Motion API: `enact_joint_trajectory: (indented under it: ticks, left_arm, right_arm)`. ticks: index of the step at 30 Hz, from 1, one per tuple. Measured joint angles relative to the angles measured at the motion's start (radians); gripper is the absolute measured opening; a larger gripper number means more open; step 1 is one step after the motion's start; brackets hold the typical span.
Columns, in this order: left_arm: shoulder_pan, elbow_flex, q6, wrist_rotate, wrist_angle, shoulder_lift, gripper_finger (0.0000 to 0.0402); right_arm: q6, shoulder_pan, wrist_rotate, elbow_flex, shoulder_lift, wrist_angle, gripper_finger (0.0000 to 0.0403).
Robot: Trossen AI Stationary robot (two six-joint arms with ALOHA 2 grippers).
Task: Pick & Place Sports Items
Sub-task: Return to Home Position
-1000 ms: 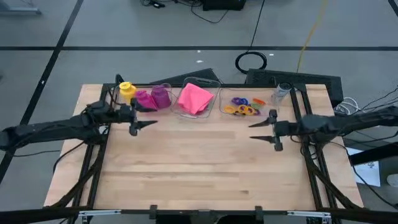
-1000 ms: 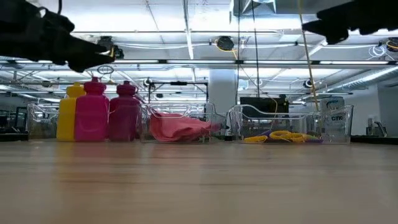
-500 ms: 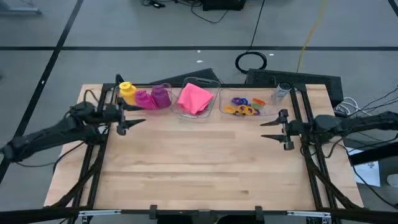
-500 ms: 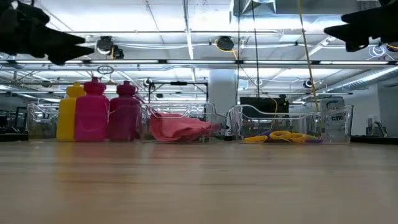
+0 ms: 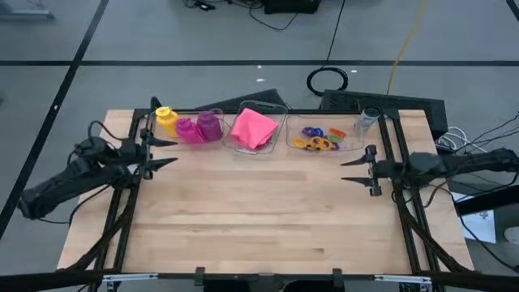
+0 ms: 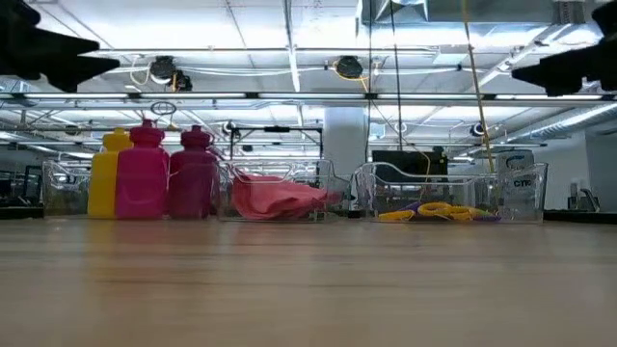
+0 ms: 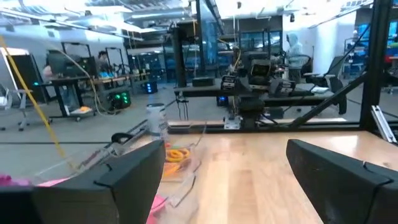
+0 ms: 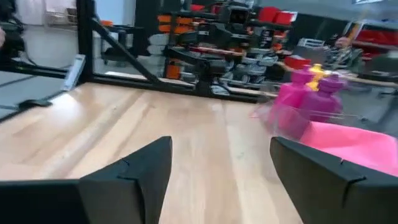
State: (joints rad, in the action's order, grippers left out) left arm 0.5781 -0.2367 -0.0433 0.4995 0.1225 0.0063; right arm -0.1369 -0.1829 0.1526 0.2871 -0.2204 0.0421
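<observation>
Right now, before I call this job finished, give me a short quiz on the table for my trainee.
1. True or false: the left claw and the right claw are both open and hold nothing.
2. Where does the pink cloth lie? A: on the bare table. B: in the middle bin. C: in the right bin with the rings.
3. Which colour of bottle stands closest to the pink cloth?
Key: 1 true; 2 B; 3 the purple bottle.
</observation>
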Motion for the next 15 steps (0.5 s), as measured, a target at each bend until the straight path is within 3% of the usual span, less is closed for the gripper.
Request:
enact_joint_trajectory:
  ticks: [5,15]
  left_arm:
    - [0.0,0.061,0.019,-0.002,-0.077,0.0,0.0282]
    - [0.0,0.219,0.026,-0.09,-0.318,0.004,0.0282]
  right_arm:
    - [-0.046,0.0,0.058,-0.071,0.044,-0.064,0.0203]
    - [-0.022,0.0,0.025,-0.093,0.074,-0.069,0.0203]
